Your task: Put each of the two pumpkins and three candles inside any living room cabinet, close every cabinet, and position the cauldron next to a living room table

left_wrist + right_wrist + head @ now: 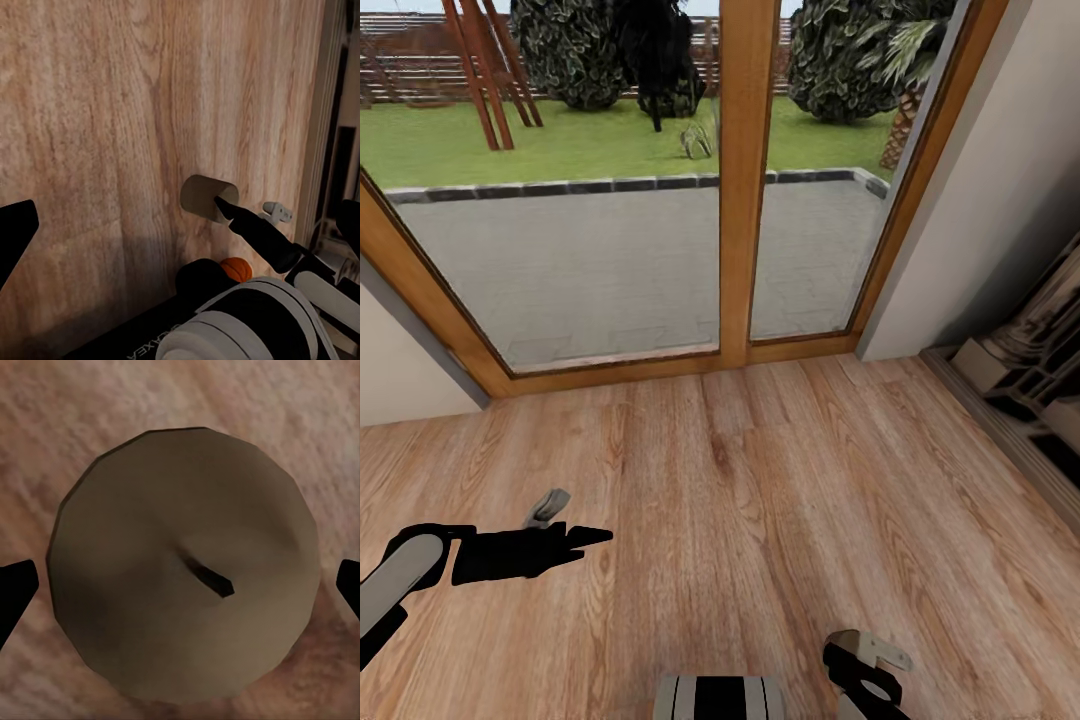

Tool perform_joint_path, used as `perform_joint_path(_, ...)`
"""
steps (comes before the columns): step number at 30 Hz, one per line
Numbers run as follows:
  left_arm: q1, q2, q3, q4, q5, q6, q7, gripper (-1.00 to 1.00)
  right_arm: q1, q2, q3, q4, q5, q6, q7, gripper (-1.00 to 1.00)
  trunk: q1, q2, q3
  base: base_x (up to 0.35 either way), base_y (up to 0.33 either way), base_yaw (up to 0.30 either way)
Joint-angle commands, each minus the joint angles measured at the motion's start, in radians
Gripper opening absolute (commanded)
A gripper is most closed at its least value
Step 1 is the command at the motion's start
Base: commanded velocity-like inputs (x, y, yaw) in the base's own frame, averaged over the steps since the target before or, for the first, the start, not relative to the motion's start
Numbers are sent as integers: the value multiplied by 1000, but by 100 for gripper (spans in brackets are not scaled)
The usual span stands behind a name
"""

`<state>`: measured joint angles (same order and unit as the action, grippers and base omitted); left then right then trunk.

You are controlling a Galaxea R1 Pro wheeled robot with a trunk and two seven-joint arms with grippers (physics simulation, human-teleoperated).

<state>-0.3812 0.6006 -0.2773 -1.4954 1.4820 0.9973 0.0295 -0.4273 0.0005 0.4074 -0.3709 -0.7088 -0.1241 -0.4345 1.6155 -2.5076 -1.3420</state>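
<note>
The right end effector [180, 577] hangs close over a candle [184, 566] on the wood floor [740, 500], fingers apart on either side, not touching. The left end effector [575, 538] is also spread. A basketball [236, 268] sits by the robot's base. Beyond, a wood-framed glass door [745, 180] shows patio and lawn.

Left arm [405, 575] – grey shell, black joints; black pointed gripper [575, 540]; trunk [718, 697] grey w/ black stripes.

Bright daylight through the glass door [610, 200], dim wrist views (soft, blurry render), faint floor shadows.
</note>
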Motion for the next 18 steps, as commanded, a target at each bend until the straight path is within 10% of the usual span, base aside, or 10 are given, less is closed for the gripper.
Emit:
perform_joint_path(1,-1,1,-2,0,4,1,3,100,-1,-1,8,0,-11,-6,-5,100,0,0,-1,0,0,0)
perform_joint_path(18,-1,1,-1,0,4,2,3,100,-1,-1,8,0,-11,-6,3,100,2,-1,-20,0,0,0)
